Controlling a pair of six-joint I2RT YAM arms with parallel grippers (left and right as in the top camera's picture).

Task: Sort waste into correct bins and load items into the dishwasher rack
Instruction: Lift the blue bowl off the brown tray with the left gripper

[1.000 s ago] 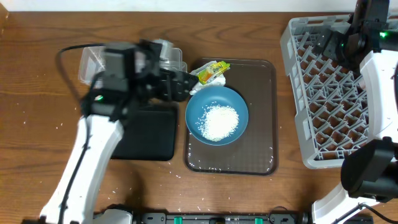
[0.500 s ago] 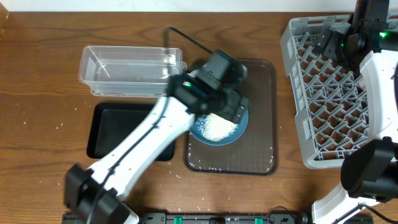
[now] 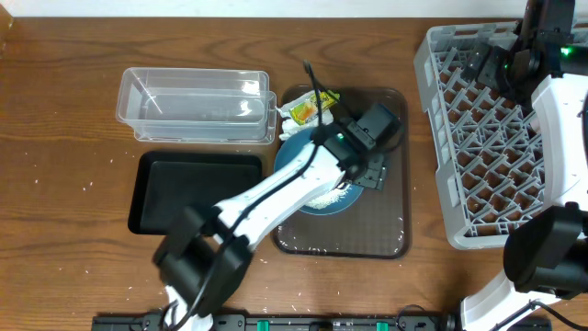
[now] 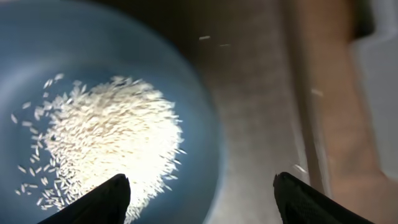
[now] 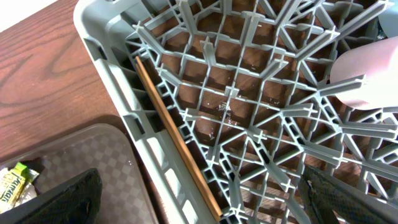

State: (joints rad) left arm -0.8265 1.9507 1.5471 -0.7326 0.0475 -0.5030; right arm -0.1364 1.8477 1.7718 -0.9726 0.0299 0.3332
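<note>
The light-blue bowl [image 3: 308, 179] with a heap of white rice [image 4: 112, 137] stands on the brown serving tray [image 3: 386, 221]. My left gripper [image 3: 367, 168] is open and empty, just above the bowl's right rim [image 4: 208, 124], with one finger over the rice and one over the tray. The yellow-green wrapper [image 3: 310, 108] lies at the tray's back left on a bit of white tissue. My right gripper [image 5: 205, 205] is open and empty above the grey rack's [image 3: 478, 138] left edge. A wooden chopstick [image 5: 174, 140] and the pink bowl [image 5: 367, 78] are in the rack. The white cup is out of view.
The clear tub [image 3: 193, 106] stands at the back left, with the black tray [image 3: 197, 193] in front of it. A few rice grains lie loose on the table near the front edge. The wrapper also shows in the right wrist view [image 5: 12, 183].
My left arm has swung right from over the clear tub to the right rim of the blue bowl. The right arm has not moved.
</note>
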